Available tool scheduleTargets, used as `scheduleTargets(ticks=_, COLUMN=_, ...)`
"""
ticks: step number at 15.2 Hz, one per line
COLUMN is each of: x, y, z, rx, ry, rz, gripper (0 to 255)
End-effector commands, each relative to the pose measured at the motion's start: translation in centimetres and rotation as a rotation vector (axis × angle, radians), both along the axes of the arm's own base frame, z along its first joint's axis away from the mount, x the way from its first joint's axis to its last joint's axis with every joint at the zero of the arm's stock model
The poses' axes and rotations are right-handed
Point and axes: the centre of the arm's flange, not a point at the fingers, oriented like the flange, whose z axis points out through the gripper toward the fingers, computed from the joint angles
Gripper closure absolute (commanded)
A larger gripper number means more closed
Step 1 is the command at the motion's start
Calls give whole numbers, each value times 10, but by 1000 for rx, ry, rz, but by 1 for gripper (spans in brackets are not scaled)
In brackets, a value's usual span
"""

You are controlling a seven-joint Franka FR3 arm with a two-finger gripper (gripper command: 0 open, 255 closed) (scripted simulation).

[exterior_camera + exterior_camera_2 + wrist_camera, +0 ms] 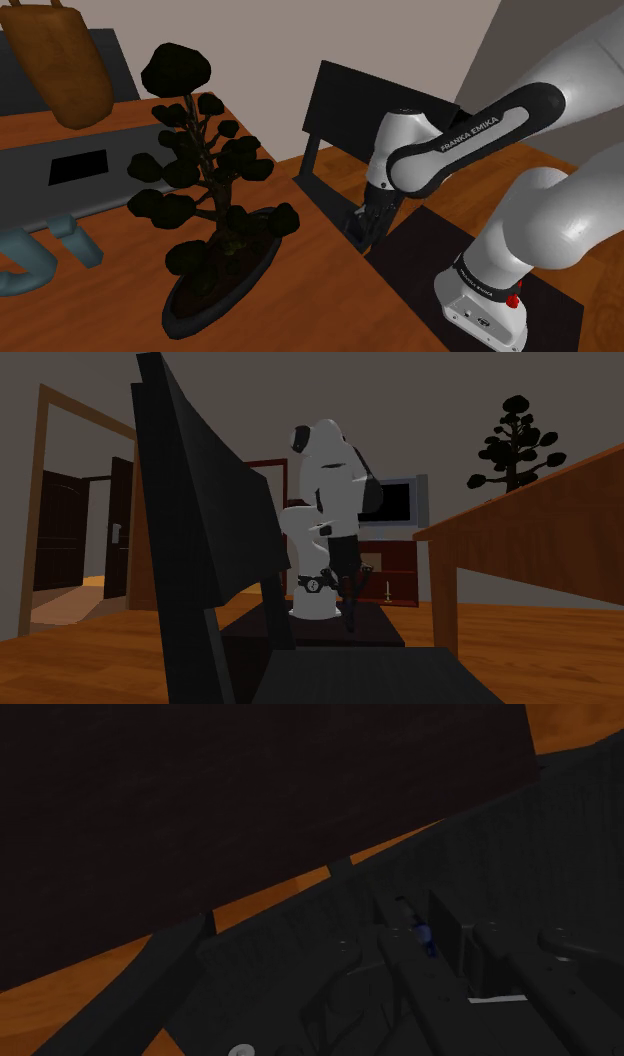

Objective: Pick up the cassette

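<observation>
The wooden surface (300,290) and the black panel (350,110) hem in the white arm (470,140), bent low between them, so a careless lift could clip either edge. Down there the gripper (365,228) is too murky to call clenched or released. The cassette (449,939), my best guess the dark block with a blue fleck right at the gripper, could slip if barely caught.
</observation>
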Motion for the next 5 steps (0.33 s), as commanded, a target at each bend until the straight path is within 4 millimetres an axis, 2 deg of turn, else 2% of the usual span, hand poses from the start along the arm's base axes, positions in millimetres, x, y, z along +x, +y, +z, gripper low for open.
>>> scheduleTargets(ticks=1, x=1, y=0, z=10, rx=0, ry=1, rz=0, gripper=255)
scheduleTargets(ticks=3, x=1, y=0, z=21, rx=0, ry=1, rz=0, gripper=255)
scheduleTargets(ticks=5, x=1, y=0, z=22, rx=-1, ry=1, rz=0, gripper=255)
